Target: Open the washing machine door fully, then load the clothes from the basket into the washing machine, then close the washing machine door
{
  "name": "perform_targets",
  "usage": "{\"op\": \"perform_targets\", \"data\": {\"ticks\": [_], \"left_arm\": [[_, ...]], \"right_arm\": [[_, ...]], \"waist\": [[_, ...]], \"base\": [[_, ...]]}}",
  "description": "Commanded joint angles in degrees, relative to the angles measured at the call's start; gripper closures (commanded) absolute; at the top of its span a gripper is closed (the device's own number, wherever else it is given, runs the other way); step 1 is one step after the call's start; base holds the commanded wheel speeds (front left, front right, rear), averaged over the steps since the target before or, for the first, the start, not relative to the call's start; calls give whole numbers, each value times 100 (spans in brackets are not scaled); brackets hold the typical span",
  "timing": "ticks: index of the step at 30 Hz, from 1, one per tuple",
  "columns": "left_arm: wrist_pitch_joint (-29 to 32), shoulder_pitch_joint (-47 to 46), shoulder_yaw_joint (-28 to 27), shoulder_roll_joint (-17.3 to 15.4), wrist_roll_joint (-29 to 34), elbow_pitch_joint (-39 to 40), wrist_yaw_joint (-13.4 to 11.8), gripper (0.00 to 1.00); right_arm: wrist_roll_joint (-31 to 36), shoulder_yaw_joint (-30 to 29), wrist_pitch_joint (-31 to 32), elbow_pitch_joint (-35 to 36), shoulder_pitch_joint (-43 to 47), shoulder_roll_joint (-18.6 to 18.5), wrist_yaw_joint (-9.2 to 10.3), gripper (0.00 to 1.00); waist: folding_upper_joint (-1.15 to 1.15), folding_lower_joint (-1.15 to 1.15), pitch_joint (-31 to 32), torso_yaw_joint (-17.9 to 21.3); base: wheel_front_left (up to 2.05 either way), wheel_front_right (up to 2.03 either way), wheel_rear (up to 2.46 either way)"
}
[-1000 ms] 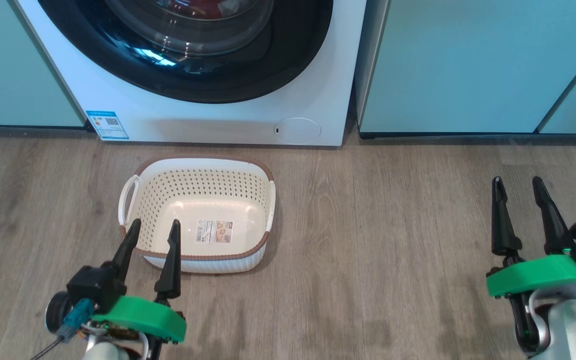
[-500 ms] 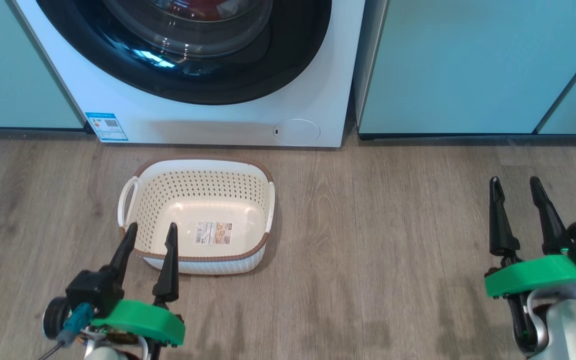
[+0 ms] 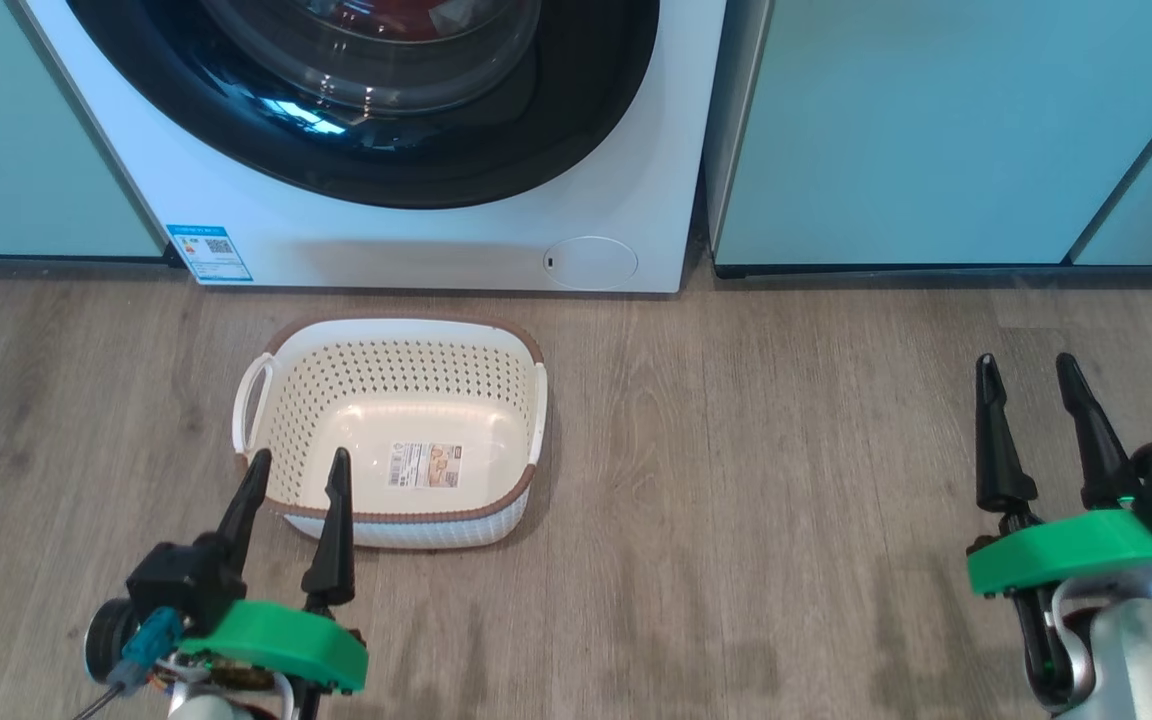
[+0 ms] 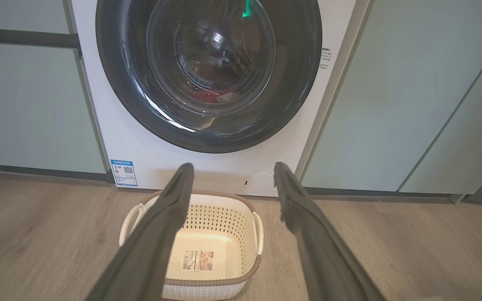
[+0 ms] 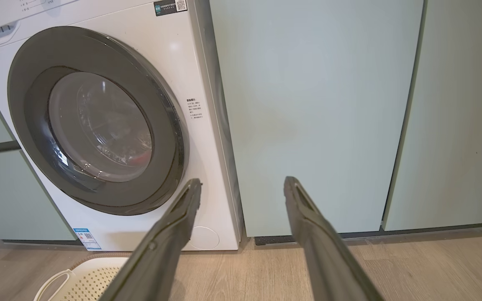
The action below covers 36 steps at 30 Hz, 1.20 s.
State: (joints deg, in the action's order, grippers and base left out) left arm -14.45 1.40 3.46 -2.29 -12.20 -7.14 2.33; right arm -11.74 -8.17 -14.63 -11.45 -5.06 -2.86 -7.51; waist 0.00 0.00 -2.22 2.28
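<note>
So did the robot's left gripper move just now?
No. The left gripper has held still, jaws open, its fingertips still reaching over the basket's near rim.

Basket (image 3: 396,352) before washing machine (image 3: 416,248), door (image 3: 581,115) shut

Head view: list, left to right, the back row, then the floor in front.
Back row: left teal cabinet → washing machine → right teal cabinets. Floor: basket → right gripper. The left gripper overlaps the basket, so it is left out.
</note>
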Motion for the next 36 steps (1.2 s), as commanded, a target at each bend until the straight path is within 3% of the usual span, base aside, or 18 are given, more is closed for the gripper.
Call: {"op": "perform_targets", "data": {"ticks": [1,6,7,11,36], "left_arm": [[-55,-170,-218,-59,-14,168,5,0],[-55,-184,-225,-59,-36,187,15,0],[0,0,-6,-1,-16,2,3,100],[43,66,21,20,-69,-318,2,100],[438,-92,-174,5,-1600,-392,101,100]], "right_arm": [[-17,158,-37,162,-131,-2,2,0],[-26,170,-37,165,-127,-2,2,0],[-1,24,0,-1,-1,0,0,100],[-33,42,21,-312,63,14,0,100],[-1580,70,421,-296,35,11,0,100]], "waist": [[0,0,-2,-2],[0,0,-10,-17],[0,0,-11,-17],[0,0,-11,-19],[0,0,31,-59]], "base": [[0,0,0],[0,0,0],[0,0,0],[0,0,0],[0,0,0]]}}
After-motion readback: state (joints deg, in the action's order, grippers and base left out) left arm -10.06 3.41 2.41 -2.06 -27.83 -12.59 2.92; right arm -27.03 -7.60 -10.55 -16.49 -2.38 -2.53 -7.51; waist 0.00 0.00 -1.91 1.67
